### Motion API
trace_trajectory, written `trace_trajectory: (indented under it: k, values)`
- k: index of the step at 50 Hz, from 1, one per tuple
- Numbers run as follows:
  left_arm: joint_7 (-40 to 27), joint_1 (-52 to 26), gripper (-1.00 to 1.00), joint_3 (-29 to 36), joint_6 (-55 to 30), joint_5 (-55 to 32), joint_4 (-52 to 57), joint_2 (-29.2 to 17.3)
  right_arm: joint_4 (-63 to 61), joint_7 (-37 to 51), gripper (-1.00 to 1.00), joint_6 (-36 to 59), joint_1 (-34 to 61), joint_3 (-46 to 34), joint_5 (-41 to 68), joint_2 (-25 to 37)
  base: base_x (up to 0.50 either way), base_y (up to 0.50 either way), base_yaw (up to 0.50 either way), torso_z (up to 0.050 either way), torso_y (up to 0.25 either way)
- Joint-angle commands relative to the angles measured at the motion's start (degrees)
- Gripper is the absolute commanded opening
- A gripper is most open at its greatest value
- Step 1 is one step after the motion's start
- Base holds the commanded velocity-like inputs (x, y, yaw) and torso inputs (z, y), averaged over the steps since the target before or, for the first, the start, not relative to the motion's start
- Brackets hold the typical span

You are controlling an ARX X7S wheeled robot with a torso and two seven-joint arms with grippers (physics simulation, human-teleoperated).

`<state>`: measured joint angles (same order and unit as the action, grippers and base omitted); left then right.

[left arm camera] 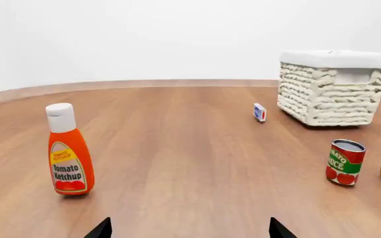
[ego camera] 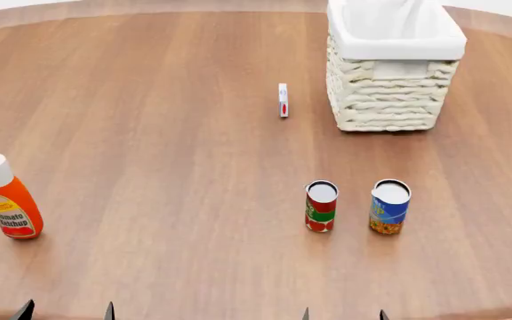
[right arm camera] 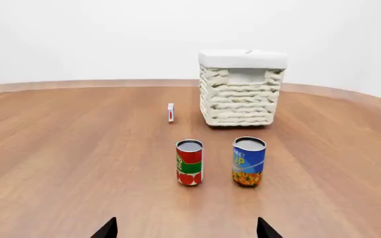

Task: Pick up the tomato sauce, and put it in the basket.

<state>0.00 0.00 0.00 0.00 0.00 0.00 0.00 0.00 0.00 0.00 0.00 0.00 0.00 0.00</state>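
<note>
Pincer (right arm camera: 185, 229) tips apparently parted; cylindrical tomato sauce (right arm camera: 190, 162) near woven basket (right arm camera: 241, 94).

Smooth wood-grain table (ego camera: 167, 133), rough woven wicker basket (ego camera: 385, 100), glossy-labelled metal tomato sauce (ego camera: 321, 207).

"tomato ketchup" on the orange ketchup bottle (left arm camera: 70, 158); other labels too small to read

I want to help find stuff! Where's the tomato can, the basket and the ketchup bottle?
tomato sauce (ego camera: 321, 208), head view, on its red and green label.
basket (ego camera: 387, 100), head view, on its woven front wall.
ketchup bottle (ego camera: 13, 210), head view, on its orange body.
</note>
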Motion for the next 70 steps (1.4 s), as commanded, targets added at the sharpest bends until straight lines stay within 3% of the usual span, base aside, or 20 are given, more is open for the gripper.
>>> trace_trajectory:
  k: [1,16,35,45,59,70]
  values:
    - [-1.27,0.12,1.0,1.25,-0.79,-1.11,0.92,-1.11,0.0,0.72,1.0,0.0,0.0,-0.72,0.54,0.54,0.0,0.0,0.0,0.0,0.0]
    - [-3.37,0.5,1.0,3.21,-0.41,-4.07,2.16,-3.24,-3.43,5.0,1.0,-0.95,-1.15,-3.62,0.75,3.06,0.0,0.0,0.0,0.0,0.0]
    - [-7.29,4.48,1.0,2.35,-4.09,-6.32,28.25,-6.02,-29.01,9.43,1.0,3.78,-5.88,-5.3,-4.56,5.8,0.0,0.0,0.0,0.0,0.0]
    - [-8.09,5.42,1.0,2.06,-3.88,-7.72,33.1,-7.27,-35.98,10.77,1.0,4.56,-7.26,-6.69,-7.72,6.81,0.0,0.0,0.0,0.0,0.0]
    - [-8.45,7.68,1.0,0.93,1.81,-11.44,38.95,-8.04,-45.18,12.63,1.0,-3.46,-10.38,-9.63,-14.56,9.17,0.0,0.0,0.0,0.0,0.0]
    - [-9.45,8.02,1.0,1.27,2.41,-11.0,39.63,-8.65,-45.57,13.2,1.0,-3.71,-10.56,-10.08,-14.8,9.89,0.0,0.0,0.0,0.0,0.0]
